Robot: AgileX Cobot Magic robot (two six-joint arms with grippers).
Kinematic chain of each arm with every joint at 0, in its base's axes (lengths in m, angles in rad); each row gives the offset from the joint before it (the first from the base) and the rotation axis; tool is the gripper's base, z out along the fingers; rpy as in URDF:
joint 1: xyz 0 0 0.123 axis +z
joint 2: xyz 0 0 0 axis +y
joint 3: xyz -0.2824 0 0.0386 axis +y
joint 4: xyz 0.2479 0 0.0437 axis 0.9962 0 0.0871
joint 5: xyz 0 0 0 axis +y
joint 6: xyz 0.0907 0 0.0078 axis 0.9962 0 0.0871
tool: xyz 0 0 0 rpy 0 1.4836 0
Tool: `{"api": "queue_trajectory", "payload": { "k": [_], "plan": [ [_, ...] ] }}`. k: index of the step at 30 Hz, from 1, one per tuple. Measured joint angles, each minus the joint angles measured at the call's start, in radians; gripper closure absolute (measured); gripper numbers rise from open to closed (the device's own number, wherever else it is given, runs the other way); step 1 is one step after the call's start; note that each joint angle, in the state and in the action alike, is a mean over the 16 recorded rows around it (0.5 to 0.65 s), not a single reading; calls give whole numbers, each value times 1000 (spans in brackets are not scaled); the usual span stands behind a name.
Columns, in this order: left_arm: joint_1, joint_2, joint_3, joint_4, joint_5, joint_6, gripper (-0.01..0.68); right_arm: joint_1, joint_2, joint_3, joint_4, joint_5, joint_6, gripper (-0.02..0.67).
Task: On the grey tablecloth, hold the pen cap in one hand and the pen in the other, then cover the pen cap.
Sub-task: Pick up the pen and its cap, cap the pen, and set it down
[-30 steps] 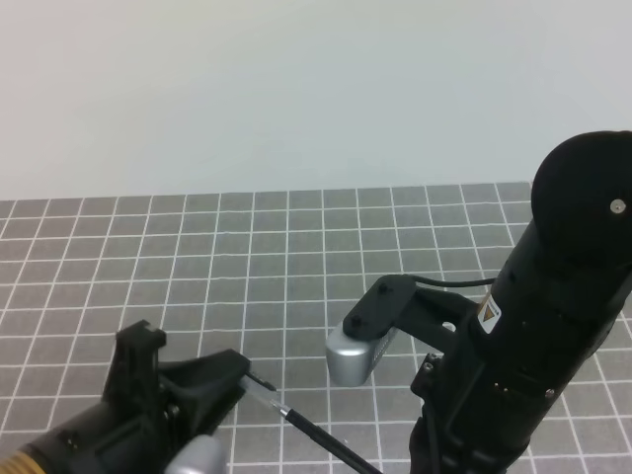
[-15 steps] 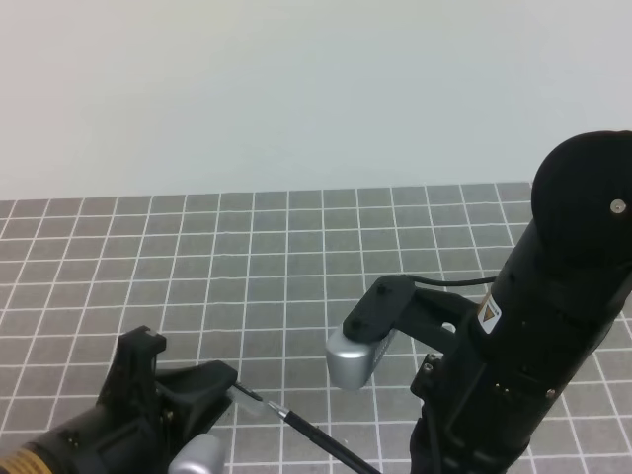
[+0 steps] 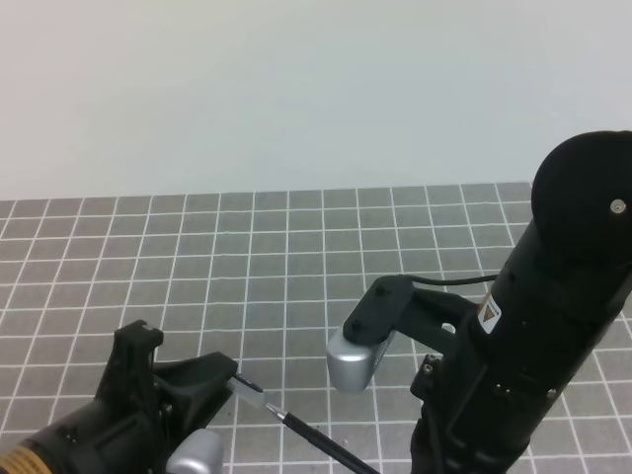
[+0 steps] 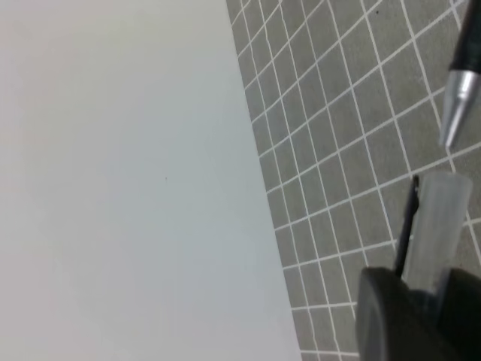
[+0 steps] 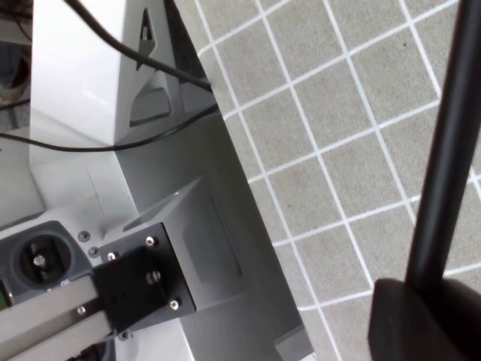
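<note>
The pen cap point(image 3: 249, 390) is a short pale translucent tube with a thin black clip. My left gripper point(image 3: 229, 380) is shut on it low at the left, above the grey tablecloth point(image 3: 296, 257). In the left wrist view the pen cap point(image 4: 440, 218) sticks out of the fingers point(image 4: 391, 316), and the silvery tip of the pen point(image 4: 457, 105) points at its open end with a small gap between them. The long black pen point(image 3: 321, 442) slants down to the right. In the right wrist view its shaft point(image 5: 443, 150) runs into my right gripper's finger point(image 5: 409, 323), which is shut on it.
My bulky black right arm point(image 3: 553, 326) with its silver camera point(image 3: 354, 357) fills the right side of the high view. A plain white surface point(image 3: 296, 89) lies beyond the cloth's far edge. The robot's grey base with cables point(image 5: 113, 188) stands by the cloth.
My left gripper with the pen cap has shifted slightly down and left, then eased back a little. The pen and my right arm have barely moved.
</note>
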Motion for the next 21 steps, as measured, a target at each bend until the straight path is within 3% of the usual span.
{"api": "queue_trajectory", "payload": {
  "k": [21],
  "plan": [
    [-66,0,0,6,-16,0,658,0,0,0,-8,0,-17,582]
  ]
}}
